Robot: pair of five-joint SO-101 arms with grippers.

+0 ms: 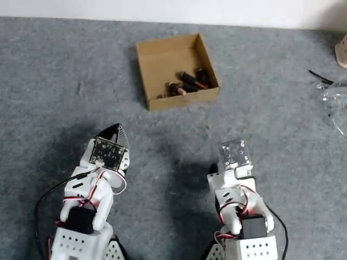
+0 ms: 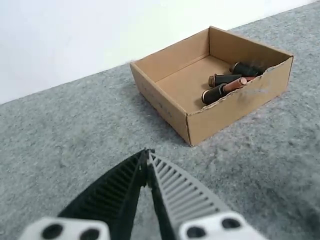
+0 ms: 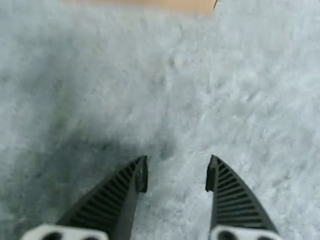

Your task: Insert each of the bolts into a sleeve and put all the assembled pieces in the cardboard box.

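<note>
My left fingers (image 2: 175,189) sat closed, right fingers (image 3: 116,199) parted, both empty; pieces (image 2: 220,91) in the box (image 2: 235,107) looked light, stiff, best pinched mid-sleeve.

cardboard box (image 1: 162,62) – tan | assembled pieces (image 1: 188,83) – black, copper | carpet (image 1: 54,81) mottled grey

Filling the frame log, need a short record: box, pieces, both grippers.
box: open cardboard, on the grey mat, ahead of both arms
pieces: about three bolt-in-sleeve pieces, lying in one corner of the box
left gripper: shut, empty, over the mat, pointing toward the box
right gripper: open, empty, over the mat
</note>
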